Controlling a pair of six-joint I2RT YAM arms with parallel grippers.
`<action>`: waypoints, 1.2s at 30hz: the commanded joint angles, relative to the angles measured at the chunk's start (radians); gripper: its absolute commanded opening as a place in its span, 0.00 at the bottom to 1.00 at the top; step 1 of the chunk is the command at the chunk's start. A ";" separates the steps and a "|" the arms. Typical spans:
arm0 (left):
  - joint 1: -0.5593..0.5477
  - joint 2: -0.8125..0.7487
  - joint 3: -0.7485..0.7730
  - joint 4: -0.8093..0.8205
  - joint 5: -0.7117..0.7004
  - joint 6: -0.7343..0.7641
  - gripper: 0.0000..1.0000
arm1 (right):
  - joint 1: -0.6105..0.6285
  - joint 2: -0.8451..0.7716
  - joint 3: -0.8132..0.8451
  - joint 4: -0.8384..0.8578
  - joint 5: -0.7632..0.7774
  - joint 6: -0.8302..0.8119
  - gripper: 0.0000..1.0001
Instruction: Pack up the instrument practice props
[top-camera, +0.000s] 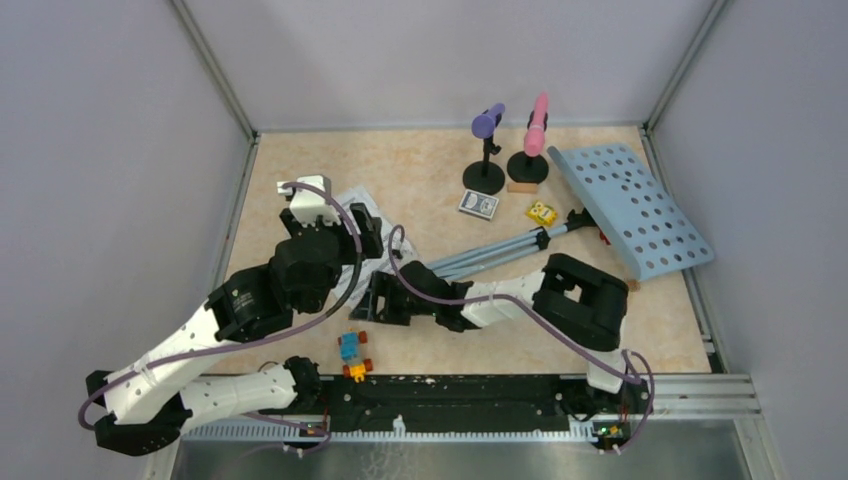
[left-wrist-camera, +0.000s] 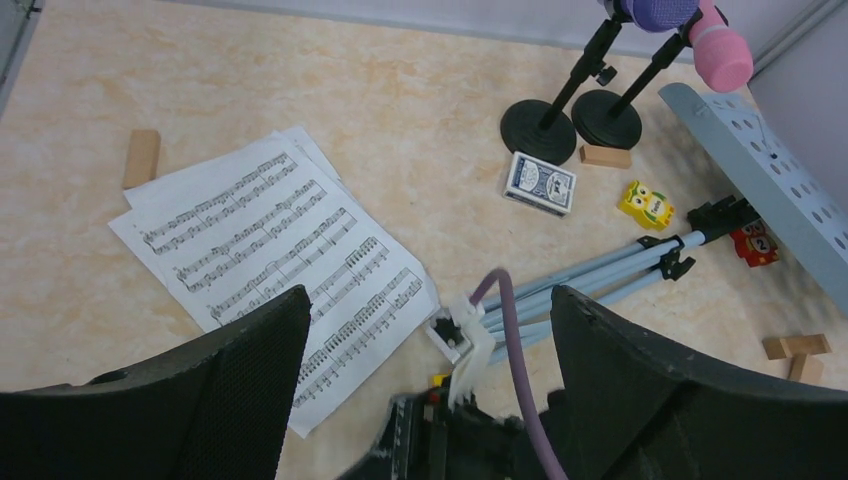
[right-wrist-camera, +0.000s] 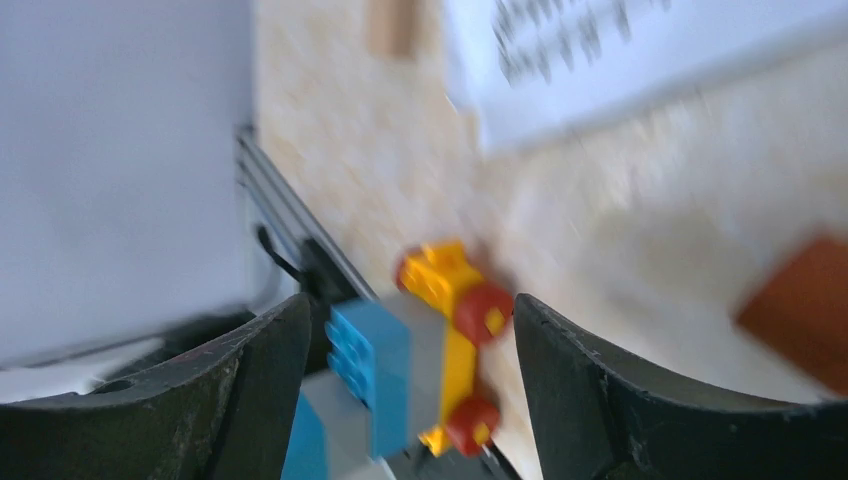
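Observation:
The white sheet-music pages lie flat on the table, also seen from above. My left gripper is open and empty above their right edge. The pale blue music desk lies at the right, its folded tripod legs pointing to the middle. The purple microphone and pink microphone sit in two black round-based holders at the back. My right gripper is open and empty low over the table, left of the leg tips. In its blurred wrist view, the gripper frames a toy car.
A blue and yellow brick car sits near the front rail. A blue-white card box, a yellow brick, a red brick and wooden blocks lie scattered. Walls enclose the table on three sides.

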 joint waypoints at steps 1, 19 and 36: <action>0.004 -0.005 0.064 -0.037 -0.049 0.029 0.94 | -0.114 0.040 0.126 0.340 -0.121 0.025 0.73; 0.010 0.100 0.033 0.018 0.043 0.032 0.98 | -0.599 -0.511 0.210 -0.593 0.177 -0.710 0.78; 0.448 0.031 -0.140 0.050 0.537 0.077 0.99 | -0.792 -0.233 0.184 0.090 0.028 -1.017 0.77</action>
